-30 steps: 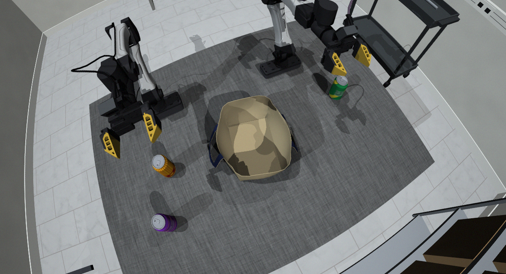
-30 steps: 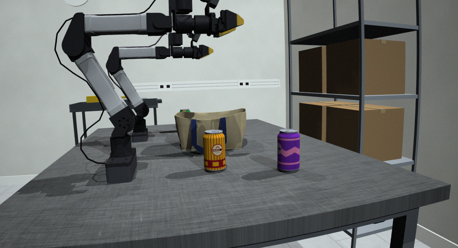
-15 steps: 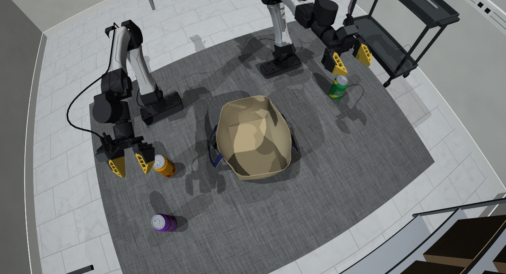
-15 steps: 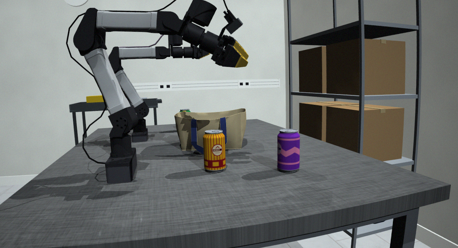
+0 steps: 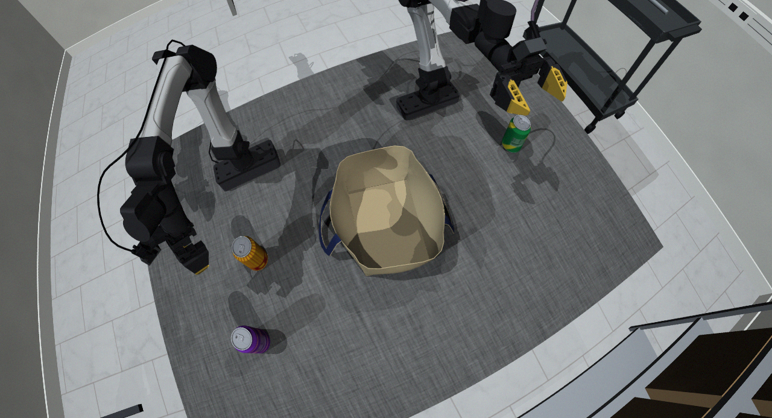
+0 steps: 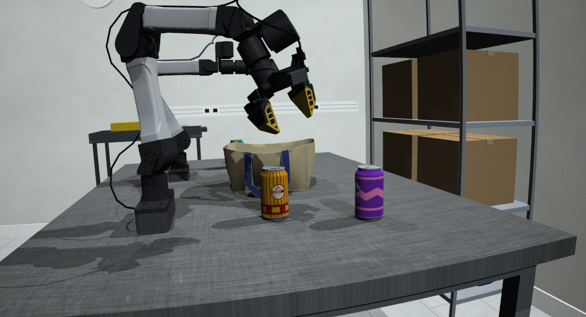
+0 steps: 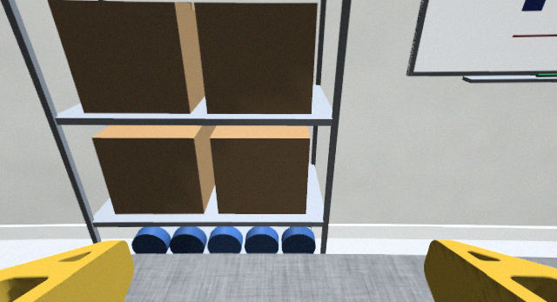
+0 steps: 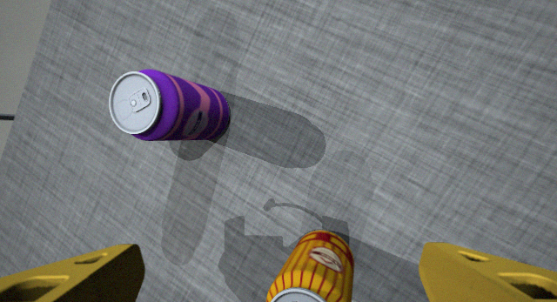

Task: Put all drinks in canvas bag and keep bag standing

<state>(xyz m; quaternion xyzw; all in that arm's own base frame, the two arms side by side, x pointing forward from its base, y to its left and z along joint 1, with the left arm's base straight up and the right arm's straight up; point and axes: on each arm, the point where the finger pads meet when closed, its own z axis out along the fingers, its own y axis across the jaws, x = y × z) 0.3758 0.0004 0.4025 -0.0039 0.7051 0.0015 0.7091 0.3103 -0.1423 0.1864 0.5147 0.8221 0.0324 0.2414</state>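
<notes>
The tan canvas bag [image 5: 429, 199] [image 6: 302, 168] stands with walls up and blue handles at its sides; no can shows inside. A green can [image 5: 515, 137] [image 6: 236, 141] stands beyond it in the exterior view. An orange striped can [image 5: 252, 253] [image 6: 274, 188] [image 8: 319, 267] and a purple can [image 5: 256, 340] [image 6: 368, 194] [image 8: 183, 108] stand upright on the other side. My left gripper [image 5: 541, 106] [image 7: 278, 252] is open and empty, above and behind the green can. My right gripper [image 6: 293, 124] [image 8: 281, 255] is open and empty, tilted down above the orange can's height.
The grey table [image 5: 485, 307] [image 6: 204, 265] carries both arm bases, behind the cans and bag. A dark cart [image 5: 588, 70] stands past the table's far end. A shelf rack [image 6: 462, 122] [image 7: 196, 121] with cardboard boxes [image 6: 487, 85] [image 7: 261, 58] stands across from the arms.
</notes>
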